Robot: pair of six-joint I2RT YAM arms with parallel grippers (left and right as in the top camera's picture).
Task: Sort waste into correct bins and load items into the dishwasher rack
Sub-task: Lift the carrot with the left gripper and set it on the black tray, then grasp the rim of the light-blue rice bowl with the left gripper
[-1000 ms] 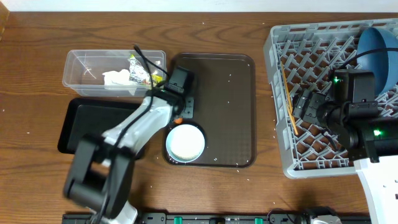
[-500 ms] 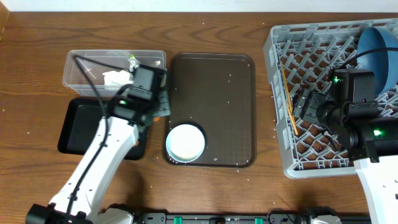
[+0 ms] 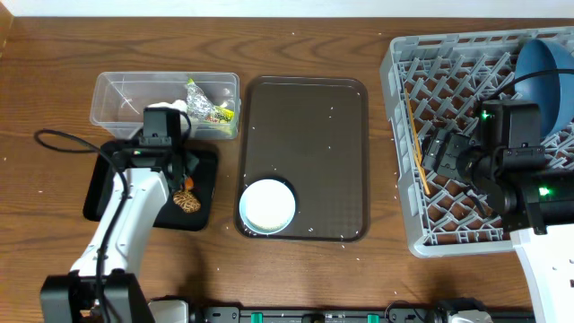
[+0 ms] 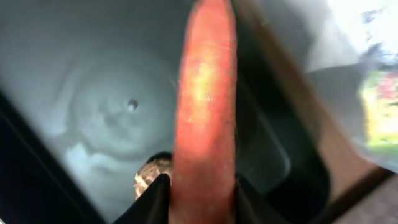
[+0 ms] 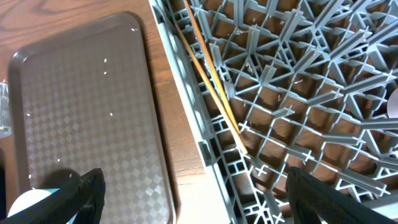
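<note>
Overhead: one shallow black rectangular tray lay just below one clear plastic rectangular tub, the two touching or nearly so. The tub held one white tissue and one yellow-green wrapper. The left arm reached over the black tray, with one orange carrot peeking out at its tip and one brown patterned mushroom on the tray just below. One large brown serving tray sat in the middle, carrying one white bowl at its lower left corner and scattered white rice grains. One large grey plastic dishwasher rack stood at the right, with one wide dark-blue dish in its upper right corner and thin wooden chopsticks near its left edge; the right arm hung over the rack.

Left wrist: the left gripper was clamped on the carrot, held above the black tray. The mushroom lay beside it.

Right wrist: the right gripper had its jaws wide apart, holding nothing, above the rack's left edge. Two chopsticks lay side by side across the lattice.
</note>
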